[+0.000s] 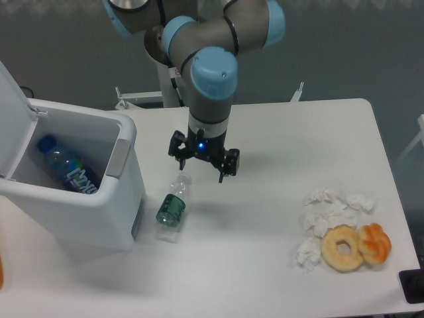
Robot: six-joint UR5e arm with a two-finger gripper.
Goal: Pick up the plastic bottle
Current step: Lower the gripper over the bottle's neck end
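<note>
The plastic bottle (172, 208) lies on the white table, small and clear with a dark green label band, its neck pointing up toward the arm. It rests just right of the white bin. My gripper (201, 163) hangs open above the table, a little above and to the right of the bottle's neck, with nothing between its fingers.
An open white bin (73, 182) at the left holds a larger bottle with a blue cap and blue label (66, 167). Crumpled tissues (330, 211) and two doughnuts (355, 246) sit at the front right. The arm's base stands behind the table.
</note>
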